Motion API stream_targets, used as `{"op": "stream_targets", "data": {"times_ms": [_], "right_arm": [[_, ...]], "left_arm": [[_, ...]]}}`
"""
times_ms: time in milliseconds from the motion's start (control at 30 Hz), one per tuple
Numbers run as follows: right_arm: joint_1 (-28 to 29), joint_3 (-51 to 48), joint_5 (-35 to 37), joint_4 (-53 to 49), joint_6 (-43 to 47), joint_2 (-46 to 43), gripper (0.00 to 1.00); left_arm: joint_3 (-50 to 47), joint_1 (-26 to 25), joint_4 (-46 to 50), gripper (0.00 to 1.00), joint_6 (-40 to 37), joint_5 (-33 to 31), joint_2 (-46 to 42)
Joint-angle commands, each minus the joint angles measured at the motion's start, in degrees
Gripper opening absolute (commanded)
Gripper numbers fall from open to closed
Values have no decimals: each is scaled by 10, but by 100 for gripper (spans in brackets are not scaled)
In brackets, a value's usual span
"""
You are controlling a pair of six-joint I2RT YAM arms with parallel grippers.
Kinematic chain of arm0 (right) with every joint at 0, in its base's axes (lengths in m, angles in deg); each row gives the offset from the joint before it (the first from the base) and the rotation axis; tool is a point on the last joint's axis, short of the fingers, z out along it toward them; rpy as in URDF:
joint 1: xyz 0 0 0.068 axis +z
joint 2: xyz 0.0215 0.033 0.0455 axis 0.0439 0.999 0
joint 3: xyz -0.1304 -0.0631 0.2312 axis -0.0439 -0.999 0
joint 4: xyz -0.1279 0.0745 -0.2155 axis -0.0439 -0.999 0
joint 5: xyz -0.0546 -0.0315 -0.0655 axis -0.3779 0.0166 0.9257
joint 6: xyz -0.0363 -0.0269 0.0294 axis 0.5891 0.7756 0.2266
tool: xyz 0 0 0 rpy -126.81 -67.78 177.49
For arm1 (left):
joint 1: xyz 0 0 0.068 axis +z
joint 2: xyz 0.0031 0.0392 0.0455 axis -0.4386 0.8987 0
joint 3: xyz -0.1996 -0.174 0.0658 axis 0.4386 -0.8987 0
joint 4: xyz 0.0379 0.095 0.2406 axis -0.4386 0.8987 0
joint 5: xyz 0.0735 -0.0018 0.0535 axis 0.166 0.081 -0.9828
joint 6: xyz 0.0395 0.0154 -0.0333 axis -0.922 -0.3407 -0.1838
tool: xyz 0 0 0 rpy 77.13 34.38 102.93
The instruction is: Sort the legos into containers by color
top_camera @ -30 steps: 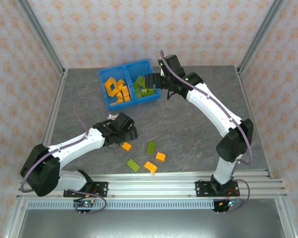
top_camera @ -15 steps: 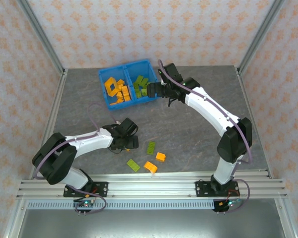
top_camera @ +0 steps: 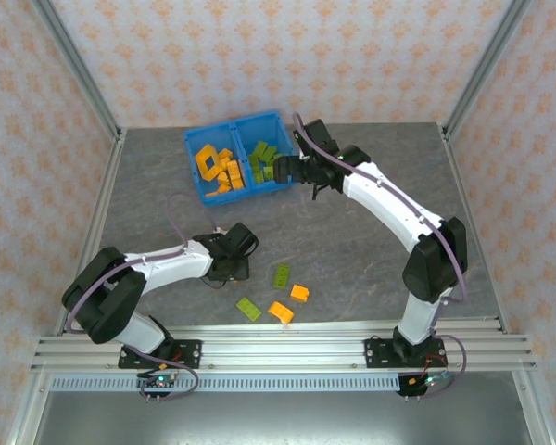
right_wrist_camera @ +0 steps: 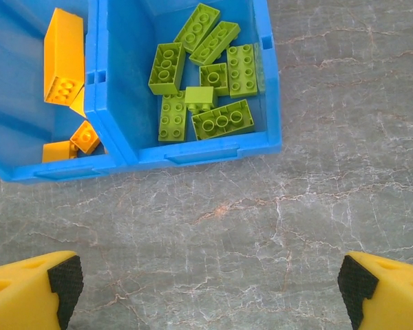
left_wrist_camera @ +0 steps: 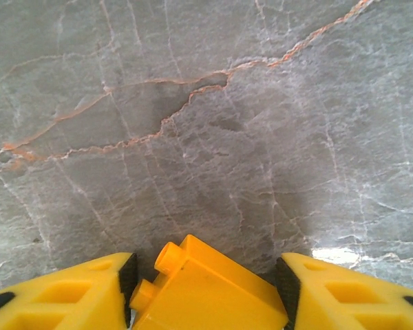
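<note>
Blue bin (top_camera: 246, 193) far back on the worktop (top_camera: 352, 241), left compartment holding orange bricks (top_camera: 218, 167), right compartment olive-green bricks (right_wrist_camera: 206, 89), loose green bricks (top_camera: 283, 274) and loose orange bricks (top_camera: 299, 293) near the front, left claw (left_wrist_camera: 206, 275) clenched on an orange brick (left_wrist_camera: 206, 292), right claw (right_wrist_camera: 206, 282) spread wide just before the bin

In the left wrist view the bottom edge cuts the orange brick (left_wrist_camera: 206, 289) pinched between the fingers (left_wrist_camera: 62, 299) of the left pincer (left_wrist_camera: 206, 275) — its lower half and most of both fingers fall outside the picture. From above, the wrist covers this brick completely.

In the right wrist view the blue bin (right_wrist_camera: 193, 155) is cut by the top and left edges, so its left compartment is seen only in part, and the middle wall (right_wrist_camera: 100, 89) hides pieces of the orange legos (right_wrist_camera: 63, 55) there. The right pincer (right_wrist_camera: 208, 285) has its fingers cut off at the bottom corners.

From above, the studs of the loose legos (top_camera: 283, 275) on the bench (top_camera: 352, 250) are too small to count.
</note>
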Motion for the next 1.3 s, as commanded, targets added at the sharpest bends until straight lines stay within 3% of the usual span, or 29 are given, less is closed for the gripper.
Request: {"op": "stream_targets", "data": {"times_ms": [0, 333, 700, 967, 1267], "right_arm": [[1, 14, -1, 0, -7, 9, 97], [0, 12, 0, -3, -10, 9, 97], [0, 9, 16, -13, -7, -11, 97], [0, -4, 31, -20, -8, -38, 97], [0, -42, 59, -30, -16, -99, 97]], "left_arm": [[-12, -7, -17, 48, 15, 27, 10], [43, -5, 17, 47, 17, -22, -26], [223, 61, 24, 48, -95, -106, -11], [445, 132, 13, 48, -229, -166, 126], [608, 193, 47, 51, -258, -172, 303]]}}
